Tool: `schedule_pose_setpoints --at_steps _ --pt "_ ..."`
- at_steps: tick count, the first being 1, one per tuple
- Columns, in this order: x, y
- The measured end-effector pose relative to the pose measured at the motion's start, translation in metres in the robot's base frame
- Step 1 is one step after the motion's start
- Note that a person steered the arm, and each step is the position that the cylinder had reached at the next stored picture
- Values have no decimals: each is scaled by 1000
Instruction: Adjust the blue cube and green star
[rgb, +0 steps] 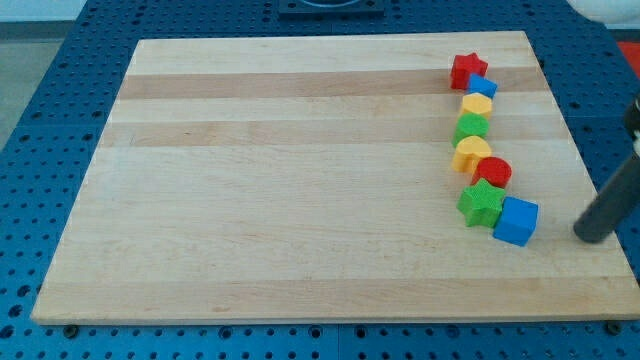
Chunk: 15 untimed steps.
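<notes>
The blue cube (516, 221) lies near the view's lower right on the wooden board (300, 180). The green star (481, 203) touches its left side. My tip (588, 236) is to the right of the blue cube, apart from it by a clear gap. The rod rises from it toward the view's right edge.
A column of blocks runs up from the green star: a red cylinder (493, 172), a yellow block (472, 153), a green block (472, 127), a yellow block (477, 104), a small blue block (482, 86) and a red star (466, 70). The board's right edge is close to my tip.
</notes>
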<state>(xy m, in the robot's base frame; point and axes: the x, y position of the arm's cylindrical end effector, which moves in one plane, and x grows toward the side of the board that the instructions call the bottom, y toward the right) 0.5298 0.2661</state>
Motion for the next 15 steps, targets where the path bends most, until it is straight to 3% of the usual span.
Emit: schedule_pose_setpoints --at_steps 1,3,6,7,8,9,10,13,15 --pt "-21 -24" --pt "-16 -75" --pt "1 -77" --pt "-16 -39" --pt "6 -14" --pt "60 -13" --pt "85 -54" --pt "77 -160" --pt "-10 -174"
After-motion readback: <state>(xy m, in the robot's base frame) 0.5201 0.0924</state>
